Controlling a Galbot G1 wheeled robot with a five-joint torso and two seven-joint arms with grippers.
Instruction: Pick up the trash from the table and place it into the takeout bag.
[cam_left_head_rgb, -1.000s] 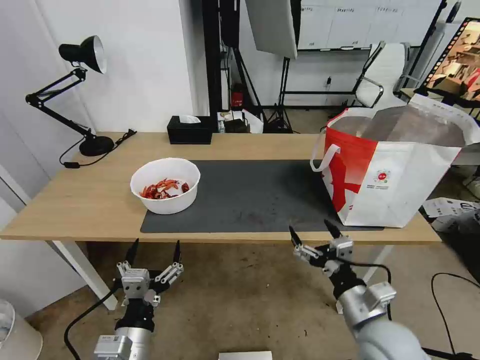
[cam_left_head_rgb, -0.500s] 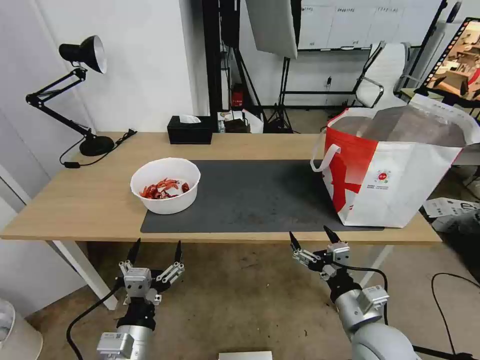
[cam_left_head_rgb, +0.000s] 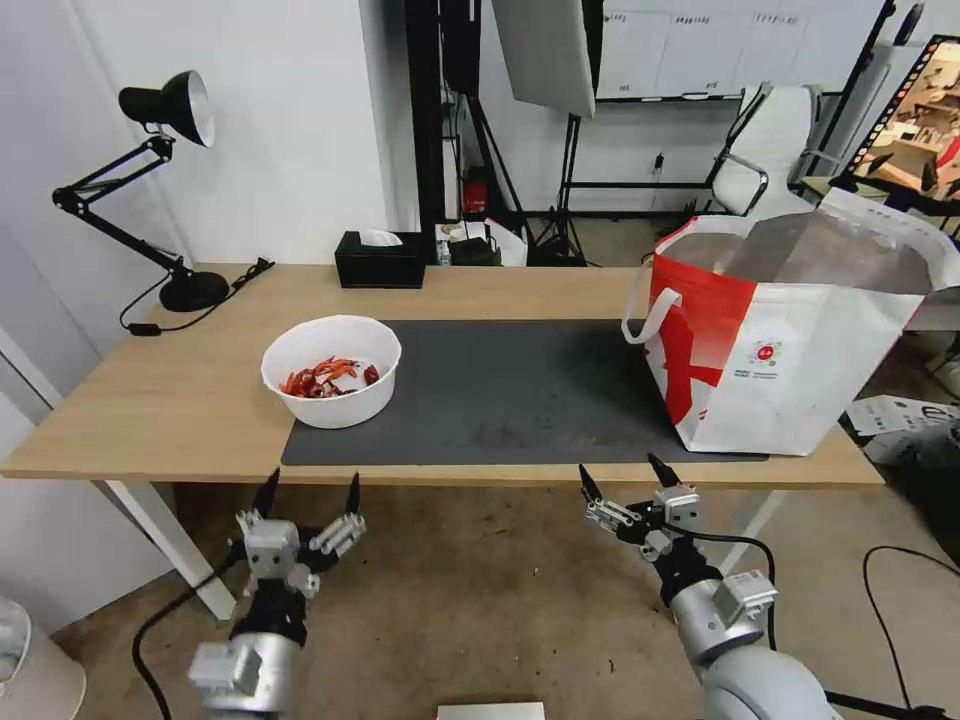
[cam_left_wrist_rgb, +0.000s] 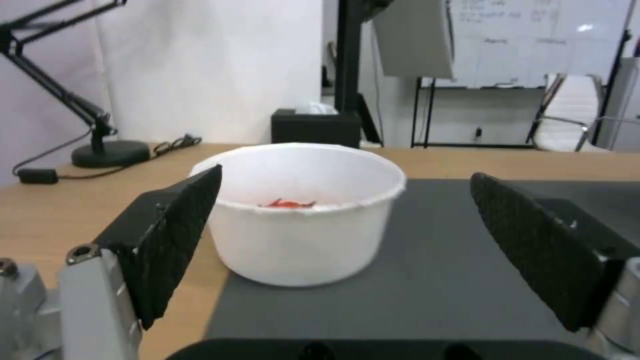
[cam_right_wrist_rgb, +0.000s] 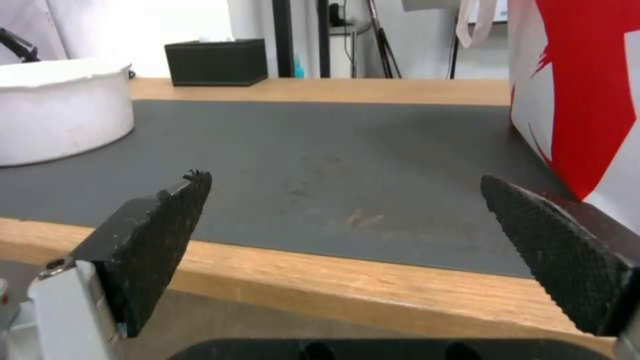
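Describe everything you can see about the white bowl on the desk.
The round white bowl, plastic or foam by its look, has a matte finish, straight, slightly tapering walls and a thin rim. It stands upright, straddling the left edge of the dark grey rectangular mat on the long light-wood desk. A shallow heap of red shells covers part of its bottom. Nothing else touches it; the left gripper hangs in front of the desk's front edge, above the desktop, jaws open toward it.
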